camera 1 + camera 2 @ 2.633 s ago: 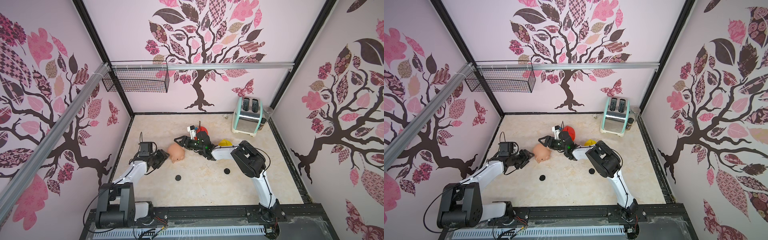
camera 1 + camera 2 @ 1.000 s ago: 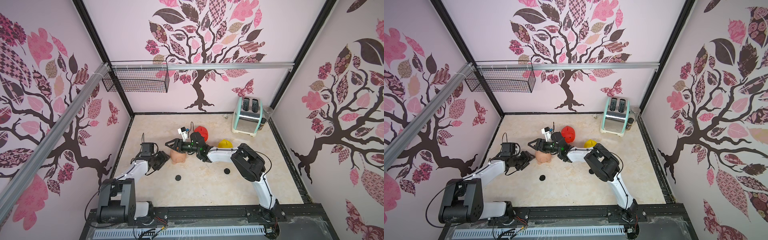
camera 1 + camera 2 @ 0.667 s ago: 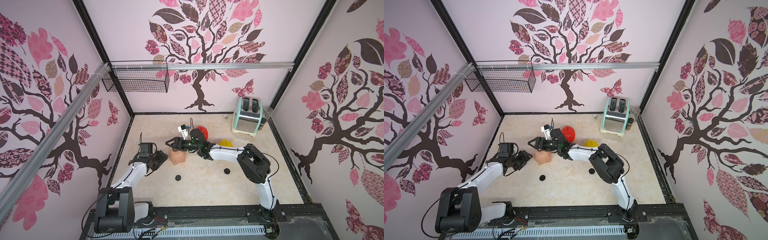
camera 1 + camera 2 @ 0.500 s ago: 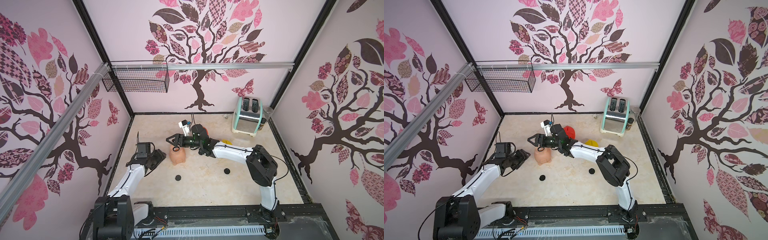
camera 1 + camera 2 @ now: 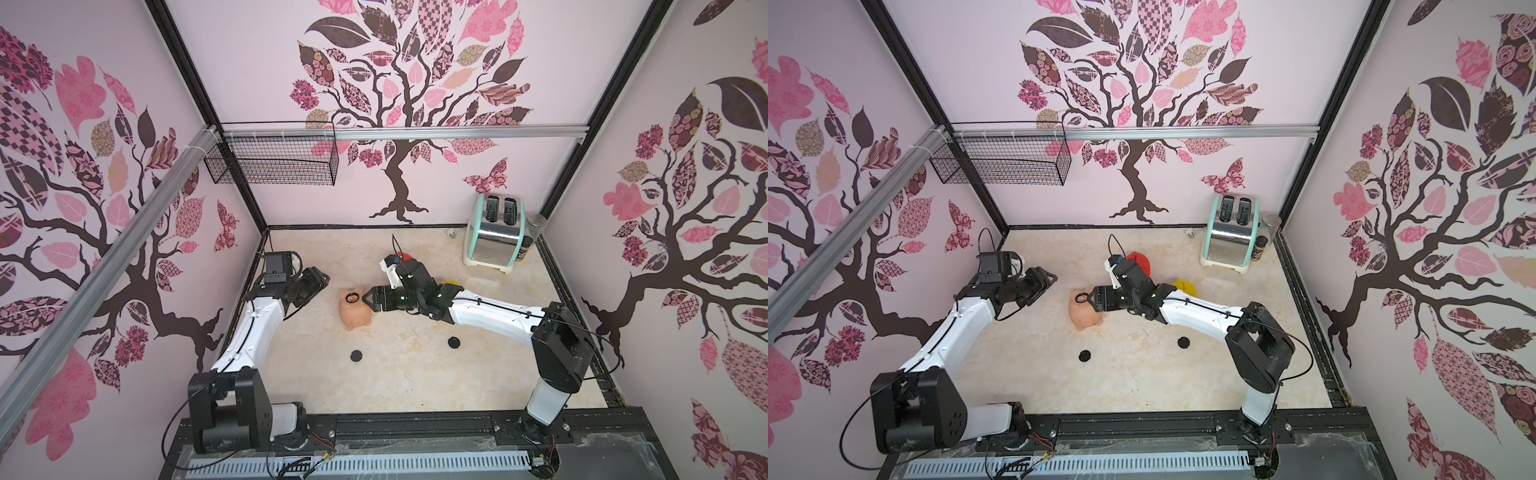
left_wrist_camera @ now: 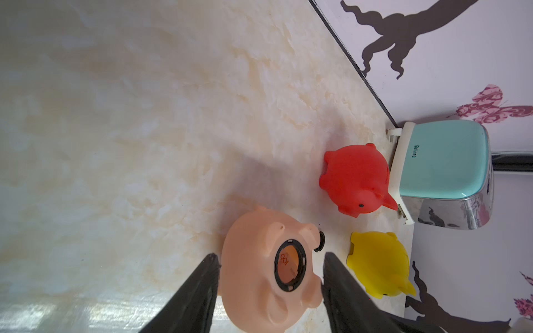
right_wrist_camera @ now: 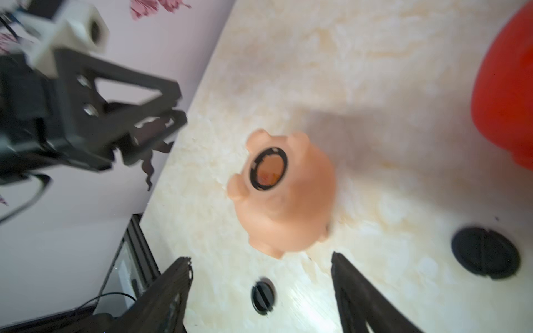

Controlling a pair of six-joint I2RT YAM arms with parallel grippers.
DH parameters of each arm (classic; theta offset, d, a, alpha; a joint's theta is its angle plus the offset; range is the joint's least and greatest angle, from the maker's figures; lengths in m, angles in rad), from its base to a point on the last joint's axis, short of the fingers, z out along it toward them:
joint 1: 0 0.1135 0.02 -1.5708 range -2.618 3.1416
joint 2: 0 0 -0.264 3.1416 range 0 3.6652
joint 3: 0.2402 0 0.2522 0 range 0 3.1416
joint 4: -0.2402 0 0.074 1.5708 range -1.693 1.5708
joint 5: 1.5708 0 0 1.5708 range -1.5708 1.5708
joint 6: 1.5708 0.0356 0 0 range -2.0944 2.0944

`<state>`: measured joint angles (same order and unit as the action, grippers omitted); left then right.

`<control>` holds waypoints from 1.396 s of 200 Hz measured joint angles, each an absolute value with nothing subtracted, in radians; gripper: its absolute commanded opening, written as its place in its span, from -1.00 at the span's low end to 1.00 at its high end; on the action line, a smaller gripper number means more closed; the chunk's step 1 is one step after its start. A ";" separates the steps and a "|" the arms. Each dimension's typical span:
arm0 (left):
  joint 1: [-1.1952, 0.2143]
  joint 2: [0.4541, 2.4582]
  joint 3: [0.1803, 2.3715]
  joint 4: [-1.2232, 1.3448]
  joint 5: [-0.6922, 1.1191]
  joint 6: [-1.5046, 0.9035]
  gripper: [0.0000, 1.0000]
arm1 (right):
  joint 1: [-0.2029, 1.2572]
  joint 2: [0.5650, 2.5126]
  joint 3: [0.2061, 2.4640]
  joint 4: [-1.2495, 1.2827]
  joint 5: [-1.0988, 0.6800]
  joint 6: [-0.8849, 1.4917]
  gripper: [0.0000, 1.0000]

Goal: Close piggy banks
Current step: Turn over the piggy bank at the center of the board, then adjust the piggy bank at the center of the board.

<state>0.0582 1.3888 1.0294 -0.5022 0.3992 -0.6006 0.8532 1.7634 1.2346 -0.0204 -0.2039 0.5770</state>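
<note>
step in hand, likely: fetch the black plug [image 5: 356, 355] at 6 o'clock of the peach pig [image 5: 353, 311], belly up mid bench [image 5: 415, 386], hole open. right pincer [image 5: 367, 300], at its 3 o'clock, and left pincer [image 5: 322, 282], at 10 o'clock, are released. next needs a low pinch.

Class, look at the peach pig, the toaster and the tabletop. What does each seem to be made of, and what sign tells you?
Peach pig: likely moulded plastic or vinyl; smooth, soft sheen, even colour, rounded form.
Toaster: mirror-polished metal face reflecting its surroundings, plus a glossy teal panel, probably plastic.
Tabletop: marble-look cream veining with glossy glare; real stone or laminate cannot be told.
</note>
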 measured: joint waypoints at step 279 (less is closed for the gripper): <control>-0.014 1.781 1.323 -0.710 0.451 -0.419 0.11 | 0.983 2.012 1.406 -0.166 -0.063 0.550 0.65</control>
<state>-0.0139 1.7805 1.3231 -0.7101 0.4507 -0.4191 0.9833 2.0121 1.4055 -0.1658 -0.0628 0.5503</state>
